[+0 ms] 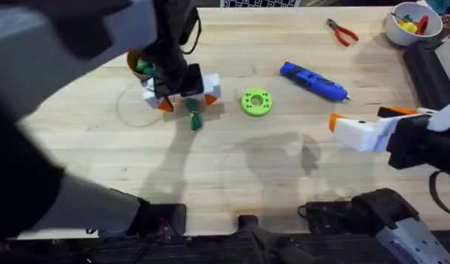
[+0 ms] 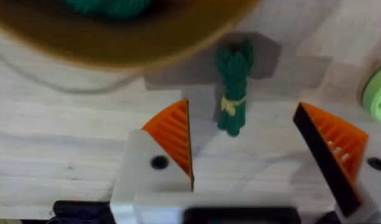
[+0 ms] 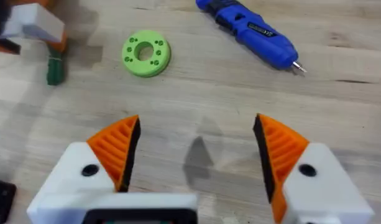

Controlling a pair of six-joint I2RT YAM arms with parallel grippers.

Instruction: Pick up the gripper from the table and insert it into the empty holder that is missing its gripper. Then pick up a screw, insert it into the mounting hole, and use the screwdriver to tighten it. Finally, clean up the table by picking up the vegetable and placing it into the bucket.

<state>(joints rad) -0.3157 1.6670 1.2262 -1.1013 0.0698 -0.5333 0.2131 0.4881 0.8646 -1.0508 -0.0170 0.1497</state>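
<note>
The left gripper (image 2: 243,152) hangs low over the far left part of the wooden table (image 1: 232,169), its orange ribbed pads (image 2: 174,134) spread wide with the small dark-green vegetable (image 2: 232,93) lying on the wood between and just ahead of them, touched by neither. In the overhead view that vegetable (image 1: 194,116) lies just beside the left gripper's white finger mounts, and the orange-brown bucket (image 1: 139,64) stands close behind, partly hidden by the arm, with green toy pieces inside. The lime-green ring disc (image 1: 256,102) lies near the table's middle, and the blue screwdriver (image 1: 313,81) lies on its side just to the right of it, its thin metal tip pointing right. The right gripper (image 3: 196,152) hovers above bare wood at the right side, pads spread apart and holding nothing. Red-handled pliers (image 1: 342,31) and a white bowl (image 1: 407,26) sit at the far right.
</note>
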